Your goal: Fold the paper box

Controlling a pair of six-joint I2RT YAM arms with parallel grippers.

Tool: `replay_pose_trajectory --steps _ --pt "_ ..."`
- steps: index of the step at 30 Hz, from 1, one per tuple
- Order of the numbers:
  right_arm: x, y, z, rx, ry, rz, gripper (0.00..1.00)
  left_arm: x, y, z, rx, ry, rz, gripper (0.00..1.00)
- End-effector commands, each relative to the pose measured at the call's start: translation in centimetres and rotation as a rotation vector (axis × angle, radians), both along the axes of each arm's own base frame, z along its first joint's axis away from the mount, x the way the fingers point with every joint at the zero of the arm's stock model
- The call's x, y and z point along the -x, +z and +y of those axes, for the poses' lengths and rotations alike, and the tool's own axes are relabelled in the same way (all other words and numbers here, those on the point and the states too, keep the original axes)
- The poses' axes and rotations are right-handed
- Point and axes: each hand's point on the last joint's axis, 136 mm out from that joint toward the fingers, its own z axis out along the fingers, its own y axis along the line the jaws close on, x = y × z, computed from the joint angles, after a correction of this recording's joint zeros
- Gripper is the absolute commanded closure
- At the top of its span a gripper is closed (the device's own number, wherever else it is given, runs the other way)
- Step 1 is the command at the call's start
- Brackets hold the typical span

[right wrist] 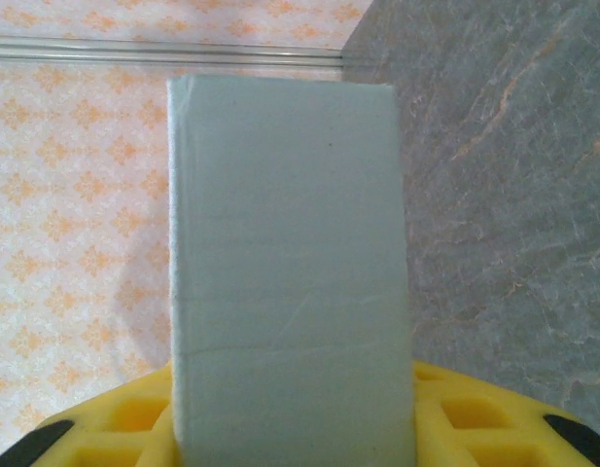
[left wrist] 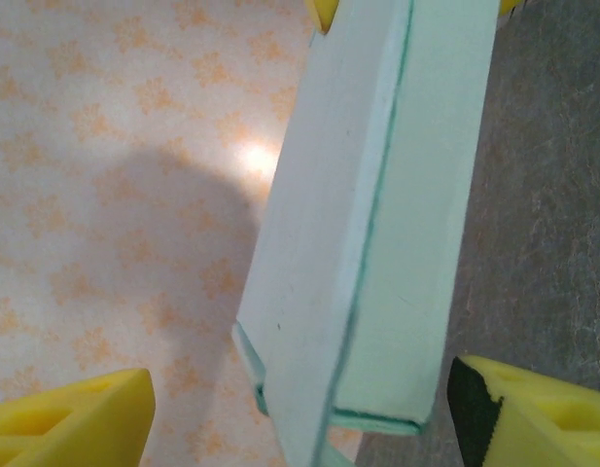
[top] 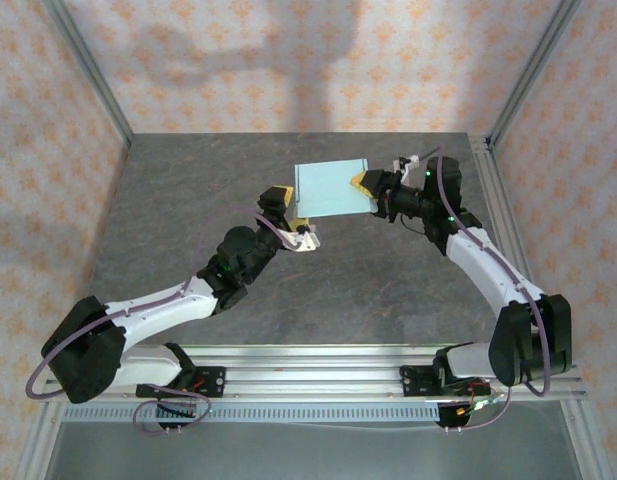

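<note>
- My right gripper [top: 366, 184] is clamped on the paper box [top: 330, 188], gripping its right-hand end
- In the right wrist view the box runs straight out from between my yellow pads [right wrist: 115, 433], which sit one on each side of its near end; one broad, pale mint-green face is turned to the camera
- The box is in its folded form: a slim rectangular body with flat faces and sharp long edges
- In the top view the box lies over the far middle part of the grey table [top: 368, 290], with its long side running left to right between my two arms; it is held up clear of the table surface
- My left gripper [top: 284, 203] is at the box's near left corner, with its jaws apart
- In the left wrist view my two yellow fingers [left wrist: 71, 420] stand one on each side of the box's near end, and neither touches the card; the left-hand finger is well clear, the right-hand one is just beside the corner
- That view shows a broad face and a narrow side face meeting along a dark green crease, with the card edges at the near end standing slightly proud
- The patterned wall [top: 288, 60] shows behind the box in both wrist views
</note>
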Motion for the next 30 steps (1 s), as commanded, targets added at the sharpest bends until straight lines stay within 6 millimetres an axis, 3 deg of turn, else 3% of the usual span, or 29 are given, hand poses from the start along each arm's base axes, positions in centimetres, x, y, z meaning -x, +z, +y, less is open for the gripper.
replay_pose_trajectory --steps 1,8,24,30 --pt "1.5 0.9 0.0 -0.021 0.029 -0.001 0.72 0.5 1.2 -0.7 -0.036 -0.017 -0.075 0.22" --pt "2.3 0.9 0.0 -0.028 0.045 0.011 0.73 0.7 0.5 -1.5 -0.1 -0.033 -0.073 0.31" --pt "2.6 0.8 -0.2 -0.025 0.037 0.013 0.74 0.8 0.6 -1.6 -0.064 -0.043 -0.027 0.56" --pt "2.3 0.9 -0.3 -0.016 0.02 0.004 0.66 0.8 0.6 -1.8 -0.032 -0.053 0.015 0.62"
